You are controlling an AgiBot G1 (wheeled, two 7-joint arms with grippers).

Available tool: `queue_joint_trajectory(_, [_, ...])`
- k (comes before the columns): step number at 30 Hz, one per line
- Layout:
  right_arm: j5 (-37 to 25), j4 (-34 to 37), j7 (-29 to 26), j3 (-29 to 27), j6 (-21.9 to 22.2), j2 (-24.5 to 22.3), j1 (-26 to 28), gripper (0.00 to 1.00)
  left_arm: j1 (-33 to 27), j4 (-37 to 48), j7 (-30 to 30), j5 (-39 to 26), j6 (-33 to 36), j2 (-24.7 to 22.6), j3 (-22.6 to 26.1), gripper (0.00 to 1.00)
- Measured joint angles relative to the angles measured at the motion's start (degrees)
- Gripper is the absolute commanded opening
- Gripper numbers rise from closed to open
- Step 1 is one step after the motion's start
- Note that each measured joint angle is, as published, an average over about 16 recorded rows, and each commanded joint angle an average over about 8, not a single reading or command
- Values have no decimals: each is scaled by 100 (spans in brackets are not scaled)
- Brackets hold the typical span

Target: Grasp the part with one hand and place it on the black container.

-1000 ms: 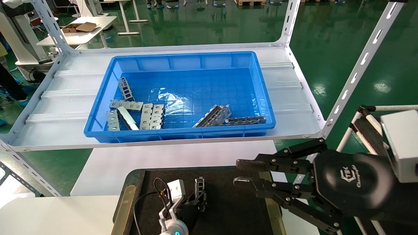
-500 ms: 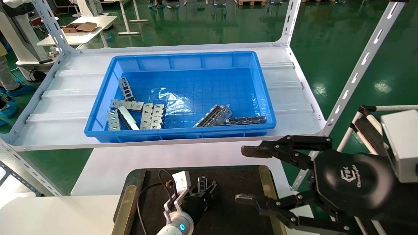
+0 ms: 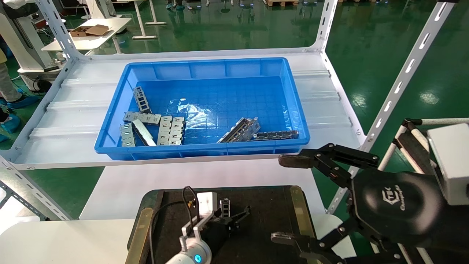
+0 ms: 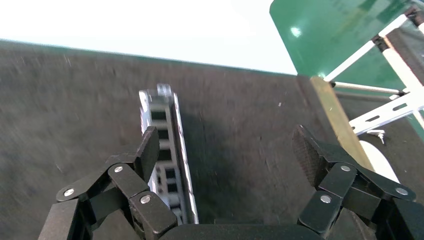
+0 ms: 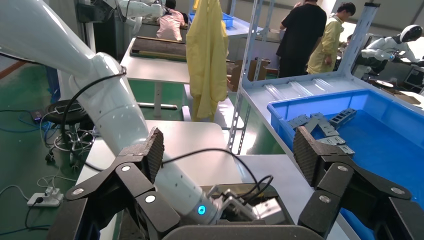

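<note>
The part (image 3: pixel 224 207), a narrow silver channel bar with rectangular cutouts, lies on the black container (image 3: pixel 271 209) near its far edge. In the left wrist view the part (image 4: pixel 162 135) rests on the dark felt (image 4: pixel 240 115), right beside one finger (image 4: pixel 148 150). My left gripper (image 3: pixel 234 215) is open low over the tray, with nothing held between its jaws. My right gripper (image 3: pixel 285 200) is open wide and empty, hovering over the tray's right side. In its own view the right gripper (image 5: pixel 228 152) looks at my left arm.
A blue bin (image 3: pixel 205 150) on the white shelf holds silver plates (image 3: pixel 170 130), more channel bars (image 3: pixel 239 130) and a dark chain strip (image 3: pixel 274 135). Slotted white shelf posts (image 3: pixel 403 77) stand at right. A brass strip (image 3: pixel 298 207) edges the tray.
My left gripper, shut on the upright part a few seconds ago, has opened and let it go onto the tray. My right gripper has spread from narrow to wide open.
</note>
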State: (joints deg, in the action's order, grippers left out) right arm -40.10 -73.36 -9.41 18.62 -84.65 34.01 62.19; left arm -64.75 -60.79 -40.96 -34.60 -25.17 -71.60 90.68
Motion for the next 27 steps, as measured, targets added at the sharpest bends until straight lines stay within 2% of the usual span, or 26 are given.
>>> queue_joint_trajectory(7, [1, 0, 1, 1, 1, 0, 0, 100, -177, -634, -52, -474, 720, 692, -133, 100])
queue_joint_trajectory(16, [2, 0, 1, 3, 1, -1, 1, 100, -275, -1298, 15, -1078, 2091, 1543, -537, 100])
queue_joint_trajectory(27, [3, 0, 2, 5, 2, -2, 1, 100, -93, -1530, 778, -1313, 3864, 2348, -1444, 100])
